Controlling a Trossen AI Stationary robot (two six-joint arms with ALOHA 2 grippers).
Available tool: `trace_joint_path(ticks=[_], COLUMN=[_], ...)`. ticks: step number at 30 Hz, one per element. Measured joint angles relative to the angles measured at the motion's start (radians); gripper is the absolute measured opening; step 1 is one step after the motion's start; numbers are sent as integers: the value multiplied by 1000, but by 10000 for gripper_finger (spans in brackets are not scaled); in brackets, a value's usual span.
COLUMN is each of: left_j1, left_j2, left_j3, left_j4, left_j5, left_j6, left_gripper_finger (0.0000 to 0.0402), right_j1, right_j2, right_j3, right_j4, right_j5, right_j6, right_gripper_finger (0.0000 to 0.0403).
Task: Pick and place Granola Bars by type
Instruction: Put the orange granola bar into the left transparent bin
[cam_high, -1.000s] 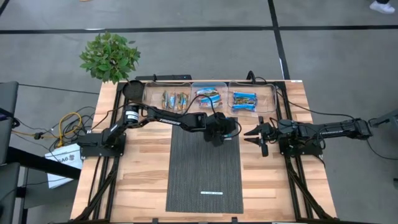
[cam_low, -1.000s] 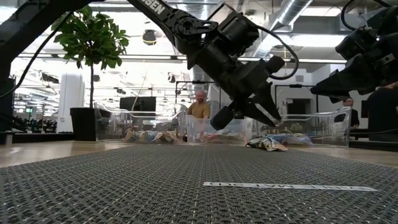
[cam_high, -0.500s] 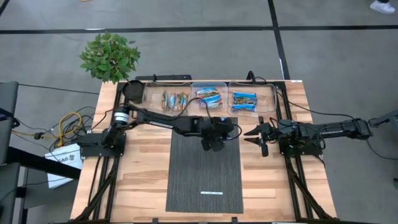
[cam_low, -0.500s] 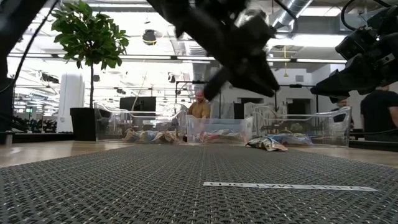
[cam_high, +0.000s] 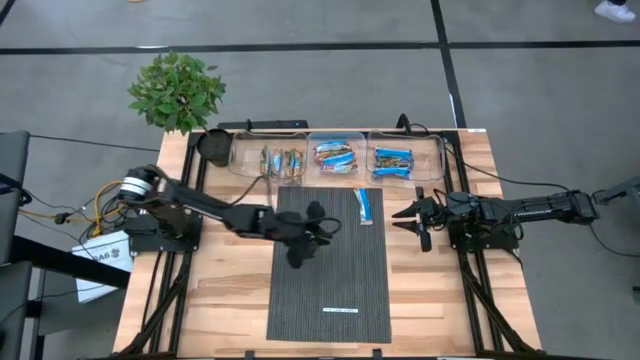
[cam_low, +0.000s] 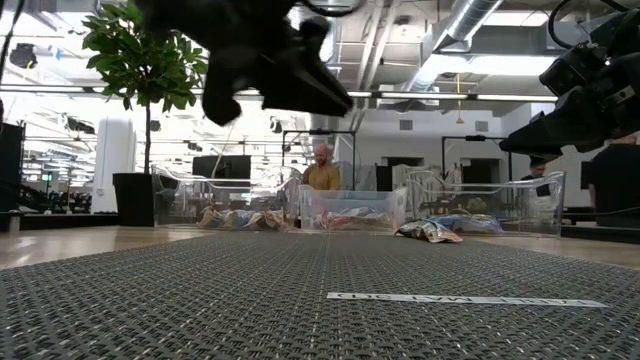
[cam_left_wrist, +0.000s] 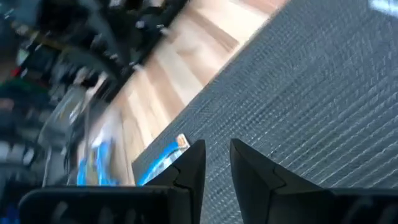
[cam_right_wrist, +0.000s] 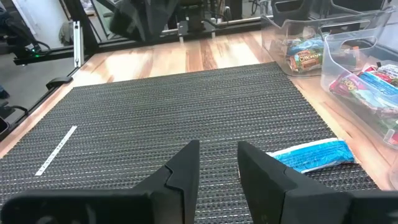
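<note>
One blue bar on the mat, the rest sorted in three bins.
Blue bar flat at the far right corner of the dark mat; other bars in clear bins along the counter's far edge. Left pincer above mid-mat, fingers slightly parted, empty. Right pincer off the mat's right edge, partly open, empty.

The high view looks straight down on the whole pale wooden table from well above. The low view sits at table height on the dark grey woven mat, facing level toward the three clear plastic bins and the room behind. Each wrist view looks forward, close over the same mat. The high and right wrist views share one bright blue wrapped bar.
</note>
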Motion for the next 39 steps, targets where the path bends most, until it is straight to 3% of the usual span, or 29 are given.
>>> trace_joint_path(ticks=[7,19,39], left_j1=[-78,-56,-44], left_j2=[-150,-359,-558], left_j3=[-197,-477,-511], left_j4=[76,237,127], left_j5=[-142,-132,-258], left_j6=[-306,-915,-934], left_gripper_finger=[67,67,67], right_j1=[0,0,0], right_j2=[-1,-1,-1], right_j3=[0,0,0], right_j4=[2,3,2], right_j5=[0,0,0], right_j6=[0,0,0], right_gripper_finger=[102,102,102])
